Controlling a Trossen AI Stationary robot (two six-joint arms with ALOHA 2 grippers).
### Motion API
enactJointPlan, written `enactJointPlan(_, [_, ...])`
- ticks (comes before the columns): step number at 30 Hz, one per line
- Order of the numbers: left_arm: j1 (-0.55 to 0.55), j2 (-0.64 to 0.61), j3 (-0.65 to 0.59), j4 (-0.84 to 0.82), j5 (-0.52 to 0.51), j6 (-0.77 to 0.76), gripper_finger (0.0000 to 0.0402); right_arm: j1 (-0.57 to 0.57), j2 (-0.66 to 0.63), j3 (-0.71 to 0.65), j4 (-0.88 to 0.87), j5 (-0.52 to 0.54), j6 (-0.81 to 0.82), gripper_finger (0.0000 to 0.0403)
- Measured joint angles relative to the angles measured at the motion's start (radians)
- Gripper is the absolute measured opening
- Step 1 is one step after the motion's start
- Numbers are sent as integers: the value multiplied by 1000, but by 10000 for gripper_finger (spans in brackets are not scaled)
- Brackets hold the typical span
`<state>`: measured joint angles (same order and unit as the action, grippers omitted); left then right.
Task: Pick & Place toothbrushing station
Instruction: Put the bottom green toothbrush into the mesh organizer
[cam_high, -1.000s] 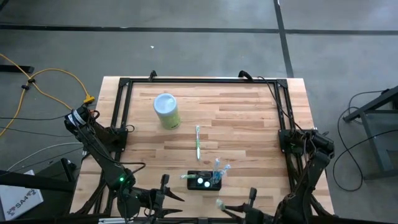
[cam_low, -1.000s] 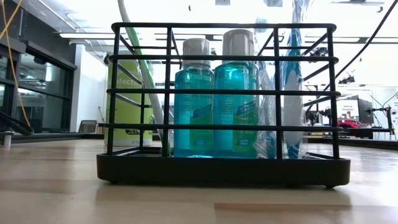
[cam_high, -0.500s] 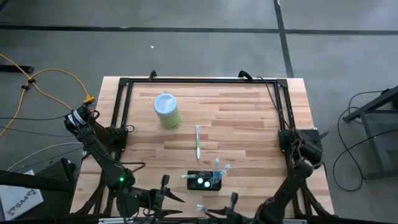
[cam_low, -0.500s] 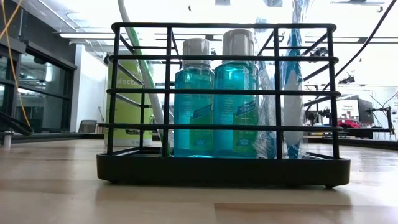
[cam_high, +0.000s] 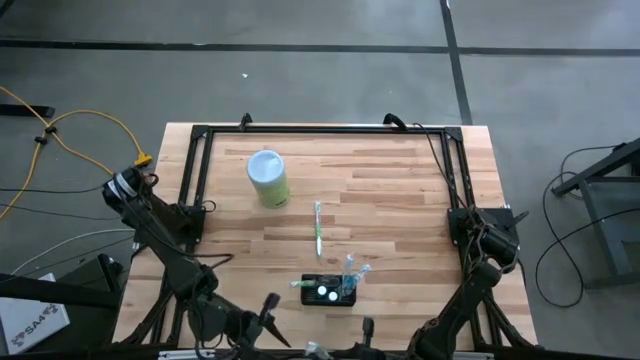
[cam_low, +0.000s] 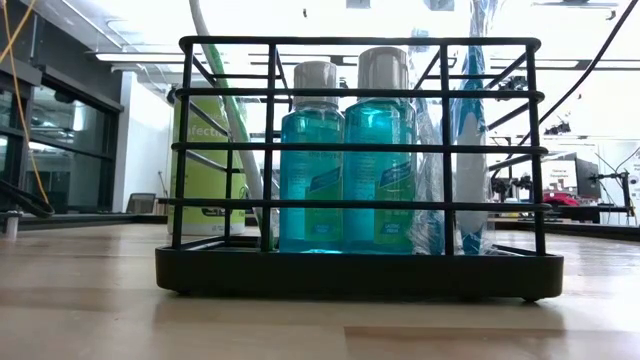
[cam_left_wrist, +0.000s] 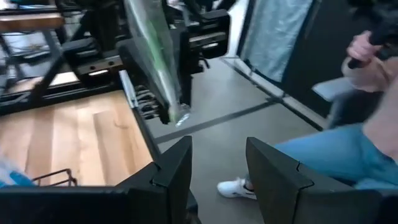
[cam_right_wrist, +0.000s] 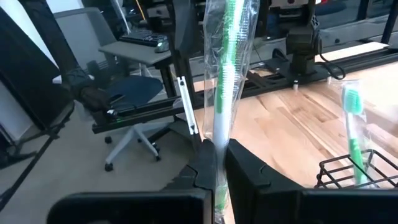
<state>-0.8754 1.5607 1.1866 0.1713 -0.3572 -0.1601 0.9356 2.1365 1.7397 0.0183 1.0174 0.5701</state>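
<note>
The toothbrushing station (cam_high: 328, 292) is a black wire rack (cam_low: 358, 160) on a black base near the table's near edge. It holds two blue bottles (cam_low: 345, 150) and wrapped toothbrushes (cam_right_wrist: 351, 124). My right gripper (cam_right_wrist: 216, 162) is at the near edge (cam_high: 328, 348), just nearer than the station, shut on a green and white toothbrush in a clear wrapper (cam_right_wrist: 224, 56). My left gripper (cam_high: 270, 318) is open and empty to the station's left (cam_left_wrist: 217, 165). A loose green toothbrush (cam_high: 318, 228) lies flat on the table. My right gripper pinches the wrapped toothbrush's whitish handle (cam_right_wrist: 216, 134) between its two fingers, through the clear wrapper. The fingers are about level and lie across the brush. The brush stands roughly upright in the hold, clear of the table, its lower end (cam_left_wrist: 176, 115) below the fingers.
A pale green cylinder with a whitish top (cam_high: 268, 178) stands at the far left of the table. A black frame (cam_high: 325, 130) runs along the table's far and side edges. A seated person (cam_left_wrist: 373, 74) is beyond the near edge.
My right gripper has moved along the near edge toward the table's left and a little down, carrying the wrapped toothbrush, and has come close to my left gripper. My left gripper has turned a little in place.
</note>
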Motion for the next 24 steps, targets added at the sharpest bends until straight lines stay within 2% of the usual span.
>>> enactJointPlan(4, [28,-32,0,-39,56,15,146,-1,0,0,-1,0,1,10])
enactJointPlan(12, [104,-88,0,-86,72,93,146,-14,0,0,-3,-15,0,10])
enactJointPlan(19, [186,-93,0,-105,229,99,146,-59,0,0,-22,-77,-12,10])
enactJointPlan(24, [200,-97,0,-142,221,160,146,-80,-1,0,-22,-74,-42,10])
